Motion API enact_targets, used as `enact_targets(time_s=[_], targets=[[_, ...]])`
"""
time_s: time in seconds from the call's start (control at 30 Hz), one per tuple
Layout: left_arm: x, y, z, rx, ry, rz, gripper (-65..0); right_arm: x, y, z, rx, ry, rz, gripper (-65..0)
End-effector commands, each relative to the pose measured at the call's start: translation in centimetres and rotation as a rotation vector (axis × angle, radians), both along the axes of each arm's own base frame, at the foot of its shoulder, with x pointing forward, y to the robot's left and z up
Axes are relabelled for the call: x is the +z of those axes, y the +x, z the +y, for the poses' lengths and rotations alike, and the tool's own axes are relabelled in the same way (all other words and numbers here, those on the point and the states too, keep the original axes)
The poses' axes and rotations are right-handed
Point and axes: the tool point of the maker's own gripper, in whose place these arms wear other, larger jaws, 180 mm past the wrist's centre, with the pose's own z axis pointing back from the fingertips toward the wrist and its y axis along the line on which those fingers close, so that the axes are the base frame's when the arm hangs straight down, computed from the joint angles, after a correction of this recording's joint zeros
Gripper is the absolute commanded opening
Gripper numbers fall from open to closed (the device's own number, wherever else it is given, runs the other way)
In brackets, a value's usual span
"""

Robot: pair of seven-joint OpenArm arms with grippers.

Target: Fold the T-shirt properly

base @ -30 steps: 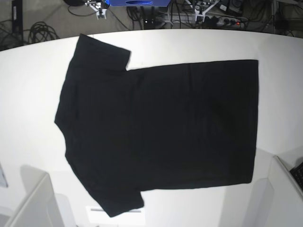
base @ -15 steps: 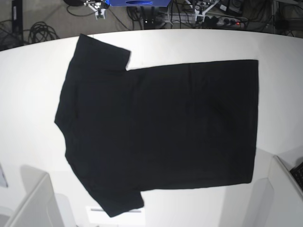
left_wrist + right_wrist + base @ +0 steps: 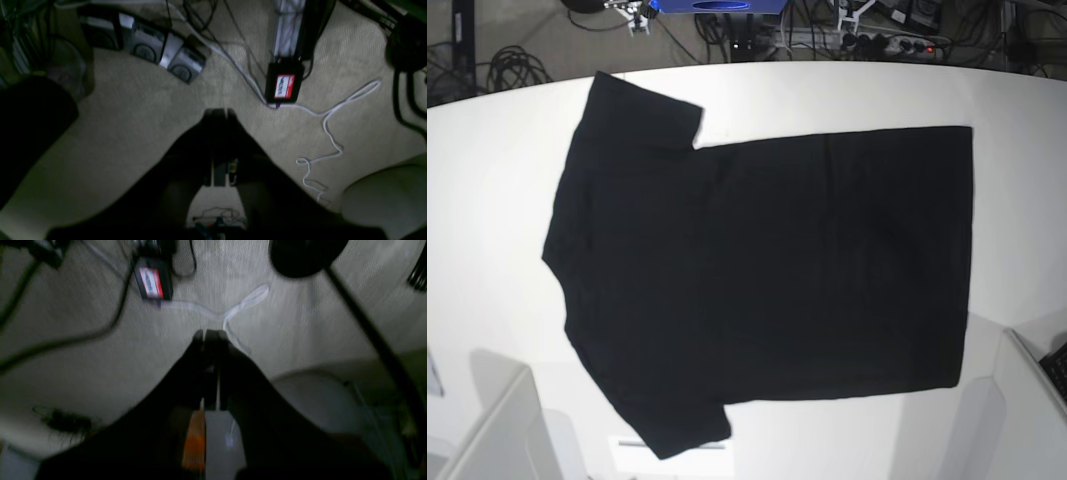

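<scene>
The desk (image 3: pixel 487 200) is white and fills most of the base view. The T-shirt (image 3: pixel 767 270) lies spread flat on it, plain black side up, unfolded. Its sleeves and neck end point toward the left of the base view; its straight hem runs along the right. One sleeve reaches toward the far desk edge, the other toward the near edge.

Only the tips of both arms appear in the base view, at the top beyond the far desk edge, so the T-shirt lies free of both grippers.

The left gripper (image 3: pixel 220 113) shows in the left wrist view as a dark wedge. Its jaws are clenched, tips pressed together, with nothing between them. Behind the tips lies beige carpet floor (image 3: pixel 140 133), not the desk. On that floor lie a black box with a red-and-white label (image 3: pixel 283 86), a loose white cable (image 3: pixel 330 133) and grey rectangular units (image 3: pixel 156 50).

The right gripper (image 3: pixel 208 335) shows in the blurred right wrist view. Its jaws are likewise clenched on nothing, over the same carpet floor and labelled box.

The T-shirt shows in neither wrist view; it lies well apart from both sets of jaws.
</scene>
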Motion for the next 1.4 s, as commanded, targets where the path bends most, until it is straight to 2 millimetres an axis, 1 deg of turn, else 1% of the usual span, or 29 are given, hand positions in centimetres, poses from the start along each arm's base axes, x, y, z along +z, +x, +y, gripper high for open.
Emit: enact_targets(time_s=[0.0, 0.03, 0.13, 0.2, 0.3, 0.67, 0.73, 0.8, 0.83, 0.9, 0.93, 1.07, 1.37], targets=[[0.1, 0.0, 0.3, -0.01, 0.005, -0.027, -65.0, 0.0, -0.5, -0.3, 0.002, -0.008, -0.011, -65.0], [0.1, 0.6, 0.2, -0.013, 0.002, -0.064, -65.0, 0.0, 0.0, -0.3, 0.004, -0.006, -0.053, -65.0], [0.3, 0.6, 0.4, -0.019, 0.002, -0.128, -65.0, 0.1, -0.2, -0.3, 0.006, -0.003, -0.109, -65.0], [0.4, 0.3, 1.1, -0.022, 0.012, -0.12, -65.0, 0.1, -0.5, -0.4, 0.006, -0.005, -0.104, -65.0], [0.4, 0.0, 1.1, -0.022, 0.012, -0.117, -65.0, 0.1, -0.4, -0.5, 0.007, -0.006, -0.107, -65.0], [0.4, 0.1, 1.1, -0.023, 0.011, -0.122, -65.0, 0.1, -0.2, -0.3, 0.006, -0.003, -0.115, -65.0], [0.4, 0.2, 1.1, -0.023, 0.011, -0.125, -65.0, 0.0, 0.2, -0.2, 0.006, -0.001, -0.128, -65.0], [0.4, 0.2, 1.1, -0.023, 0.011, -0.125, -65.0, 0.1, 1.0, -0.1, 0.008, 0.002, -0.174, -65.0], [0.5, 0.2, 1.1, -0.023, 0.011, -0.126, -65.0, 0.1, 1.1, -0.1, 0.008, 0.003, -0.194, -65.0], [0.5, 0.8, 1.0, -0.026, 0.009, -0.163, -65.0, 0.3, 0.8, -0.2, 0.01, 0.004, -0.223, -65.0], [0.7, 0.7, 1.0, -0.028, 0.006, -0.184, -65.0, 0.3, 0.9, -0.3, 0.011, 0.003, -0.233, -65.0], [1.4, 1.6, 0.8, -0.041, -0.003, -0.308, -65.0, 0.3, 0.6, -0.4, 0.011, 0.002, -0.228, -65.0], [1.4, 1.7, 0.8, -0.042, -0.004, -0.317, -65.0, 0.3, 0.6, -0.3, 0.011, 0.003, -0.228, -65.0]])
